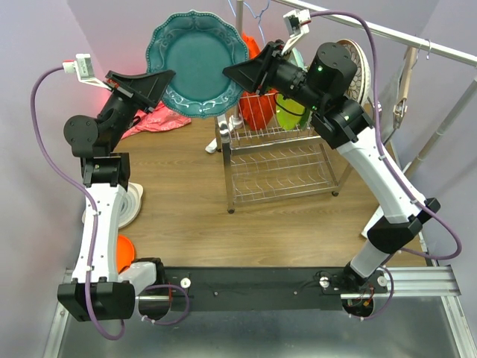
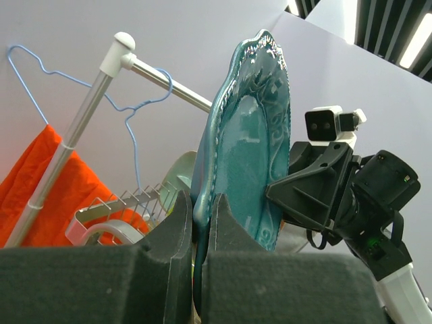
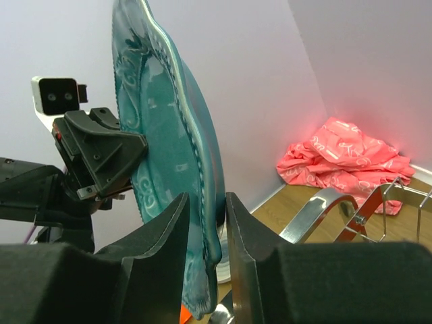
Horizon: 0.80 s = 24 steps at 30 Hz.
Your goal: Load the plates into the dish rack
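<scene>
Nearest, a flat orange plate (image 1: 125, 252) and pale round dishes (image 1: 133, 205) wait on the wooden table (image 1: 194, 216). Above it, the left hand (image 1: 165, 80) clamps the teal scalloped plate (image 1: 195, 63) by its rim. The right hand (image 1: 232, 72) straddles the opposite rim, and I cannot tell whether it grips. Beyond, the chrome wire dish rack (image 1: 283, 171) already holds a lime green plate (image 1: 287, 115).

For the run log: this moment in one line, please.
teal plate: aloft, on edge, not in dish rack | left tool: shut on its rim | right tool: astride opposite rim, grip unclear
</scene>
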### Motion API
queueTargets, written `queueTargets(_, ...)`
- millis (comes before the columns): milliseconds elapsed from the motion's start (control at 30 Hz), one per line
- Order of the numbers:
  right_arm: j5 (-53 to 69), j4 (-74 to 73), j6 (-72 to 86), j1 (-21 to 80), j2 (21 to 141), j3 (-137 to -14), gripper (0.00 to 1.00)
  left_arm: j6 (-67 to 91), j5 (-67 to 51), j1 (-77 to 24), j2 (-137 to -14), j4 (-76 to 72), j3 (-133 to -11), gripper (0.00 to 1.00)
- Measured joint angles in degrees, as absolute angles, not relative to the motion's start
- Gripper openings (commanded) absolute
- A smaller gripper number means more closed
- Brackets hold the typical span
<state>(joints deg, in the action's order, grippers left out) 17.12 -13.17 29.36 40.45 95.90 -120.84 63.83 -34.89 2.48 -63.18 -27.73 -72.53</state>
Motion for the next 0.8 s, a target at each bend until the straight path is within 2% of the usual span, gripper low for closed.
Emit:
queueTargets(433, 17.45, -15.40, 29.63, 40.27, 97.25, -124.40, 0.31, 63.05, -32.05, 0.97, -63.16, -28.05, -72.53, 0.00)
queueTargets(533, 17.67, -15.64, 29.65, 40.16, 97.89, -125.32, 0.32, 62.98, -31.57, 0.89, -63.16, -27.99, -72.53, 0.00)
queueTargets(667, 17.89, -15.68, 29.65, 40.14, 98.48, -126.04, 0.39, 62.83, -31.29, 0.89, -63.16, -27.94, -72.53, 0.00)
queueTargets(800, 18.55, -15.70, 29.61, 40.16, 98.80, -126.37, 0.38, 62.78, -31.27, 0.62, -63.18, -27.83, -72.51, 0.00)
